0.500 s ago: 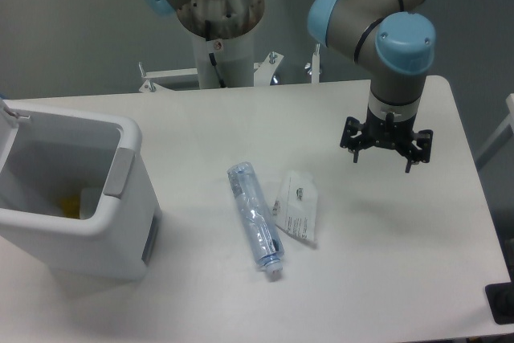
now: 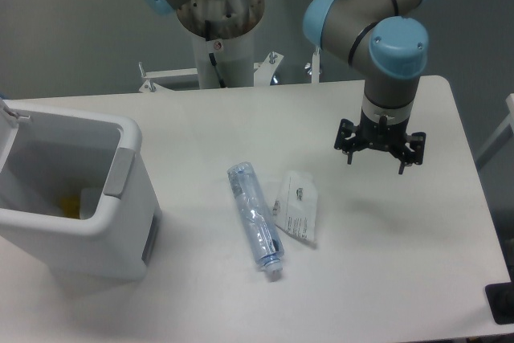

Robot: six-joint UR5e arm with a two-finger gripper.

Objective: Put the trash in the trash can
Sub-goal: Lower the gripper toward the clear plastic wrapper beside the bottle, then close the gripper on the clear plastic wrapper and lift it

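At centre frame, the bottle (image 2: 255, 216) and packet (image 2: 296, 207) are lying on the table (image 2: 385, 279), down-left of the gripper (image 2: 379, 150), which is being held open and empty. The bottle's long axis is running upper-left to lower-right; the bin (image 2: 120, 222) is sitting far left.

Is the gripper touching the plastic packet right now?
Apart. The fixed camera shows the gripper open, up and to the right of the packet, with bare table between them.
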